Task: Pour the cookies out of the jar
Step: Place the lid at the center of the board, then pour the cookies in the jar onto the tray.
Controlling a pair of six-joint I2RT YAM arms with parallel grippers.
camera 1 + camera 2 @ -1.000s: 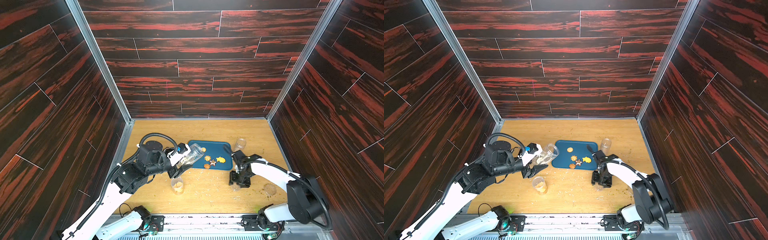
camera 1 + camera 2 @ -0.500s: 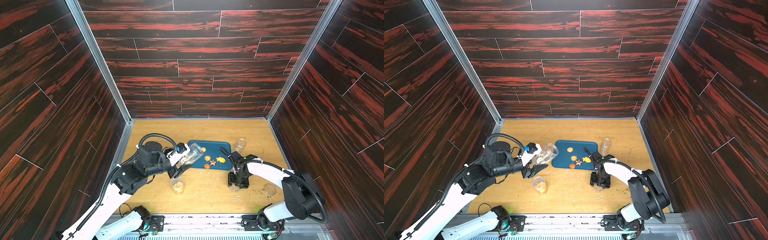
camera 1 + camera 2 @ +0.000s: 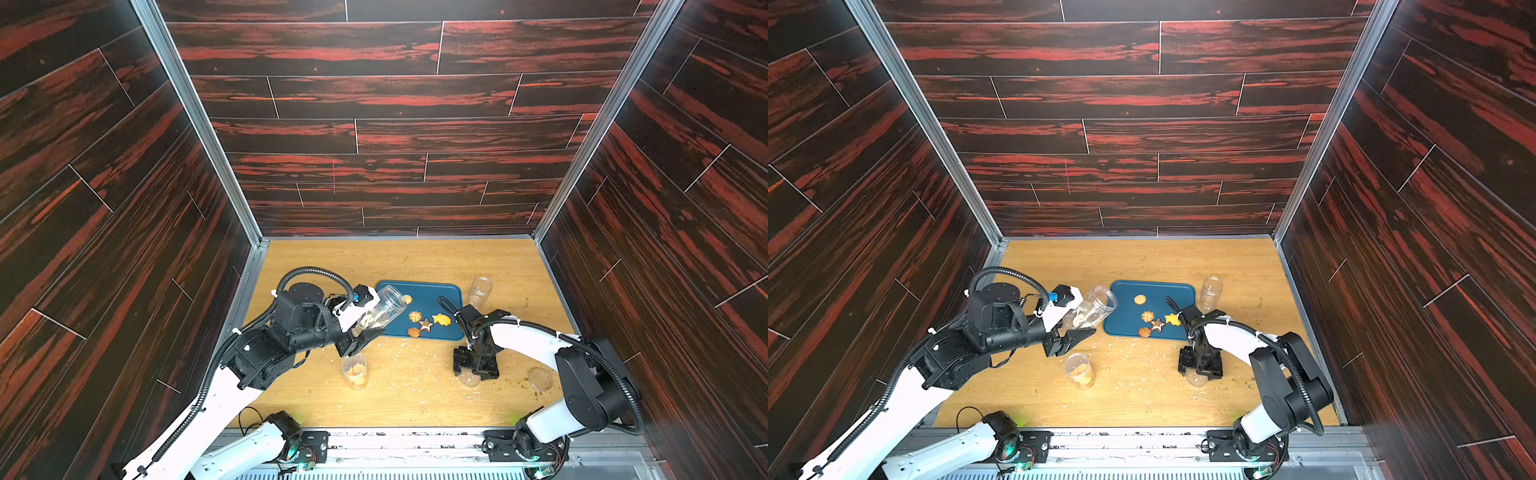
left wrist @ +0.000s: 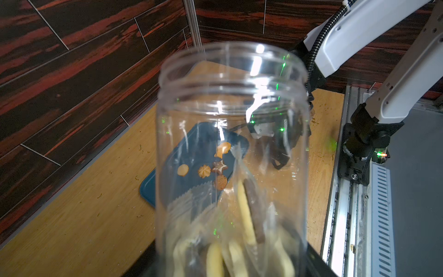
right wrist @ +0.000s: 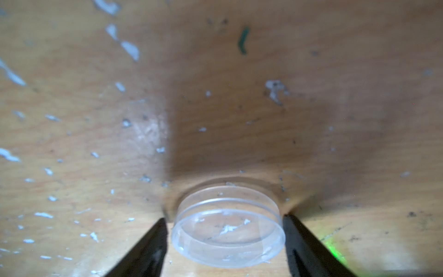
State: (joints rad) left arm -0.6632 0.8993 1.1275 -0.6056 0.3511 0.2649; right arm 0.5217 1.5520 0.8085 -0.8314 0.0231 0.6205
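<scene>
while jar (image 3: 382, 311) hangs tilted, cookies (image 4: 243, 215) seemingly inside

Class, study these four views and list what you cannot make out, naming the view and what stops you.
1. How many cookies are in the jar: left wrist view, blur and glare on its clear wall.
2. The left gripper and its hold on the jar: left wrist view, cut off by the picture's edge.
3. Whether the right gripper touches the lid: right wrist view, blurred, gaps too thin to judge.
</scene>
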